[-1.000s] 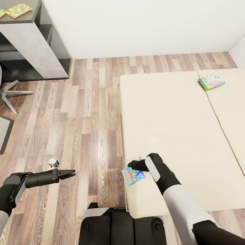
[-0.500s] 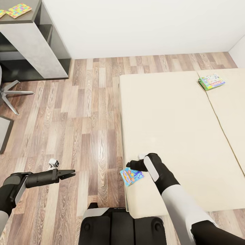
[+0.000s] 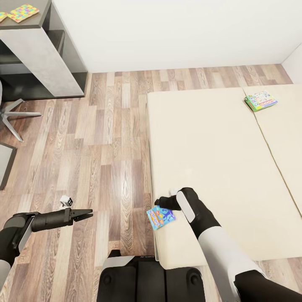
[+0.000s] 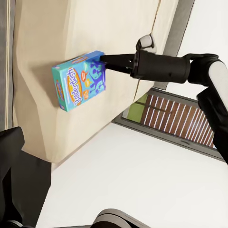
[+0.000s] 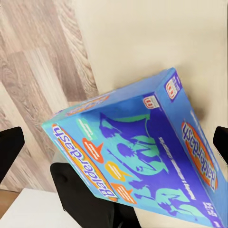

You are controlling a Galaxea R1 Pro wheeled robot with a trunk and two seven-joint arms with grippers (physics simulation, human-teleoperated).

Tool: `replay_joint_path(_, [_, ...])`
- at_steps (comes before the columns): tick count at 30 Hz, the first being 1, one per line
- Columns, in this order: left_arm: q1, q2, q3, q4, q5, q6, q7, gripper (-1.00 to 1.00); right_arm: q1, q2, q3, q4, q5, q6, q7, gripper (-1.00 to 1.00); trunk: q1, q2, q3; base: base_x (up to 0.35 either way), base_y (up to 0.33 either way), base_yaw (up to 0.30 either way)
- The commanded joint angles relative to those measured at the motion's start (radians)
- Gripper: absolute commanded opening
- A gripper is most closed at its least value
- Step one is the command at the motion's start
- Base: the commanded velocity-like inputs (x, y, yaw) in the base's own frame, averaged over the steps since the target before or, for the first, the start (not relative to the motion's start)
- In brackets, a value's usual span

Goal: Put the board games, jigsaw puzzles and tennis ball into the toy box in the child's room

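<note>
1. The board game (image 5: 137,156) is bright blue and teal, with darker blue silhouettes, orange ovals and white lettering.
2. The second board game (image 3: 260,100) is white on top with green edges.
3. The bed (image 3: 218,159) mattress is plain beige.
4. The floor (image 3: 105,138) is streaky brown and grey wood planks.
5. The jigsaw puzzle (image 3: 23,12) is a yellow, pink, green and blue patchwork.
6. The side unit (image 3: 46,58) is grey with darker edges.
7. The right arm (image 3: 209,235) is black and white.
</note>
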Motion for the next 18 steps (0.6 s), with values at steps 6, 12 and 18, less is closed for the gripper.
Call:
replay_joint_path(6, [0.0, 0.0, 0.0, 0.0, 0.0, 0.011, -0.004, 1.0, -0.004, 0.0, 0.001, -0.002, -0.009, 0.003, -0.014, 1.0, 0.0, -0.001, -0.001, 0.0, 0.0, 0.0])
replay_joint_path(12, [0.0, 0.0, 0.0, 0.0, 0.0, 0.011, -0.004, 1.0, -0.004, 0.0, 0.001, -0.004, -0.007, 0.002, -0.017, 1.0, 0.0, -0.001, -0.001, 0.0, 0.0, 0.0])
replay_joint_path(18, [0.0, 0.0, 0.0, 0.0, 0.0, 0.011, -0.004, 1.0, -0.004, 0.0, 0.001, -0.005, -0.004, -0.003, -0.018, 1.0, 0.0, -0.001, -0.001, 0.0, 0.0, 0.0])
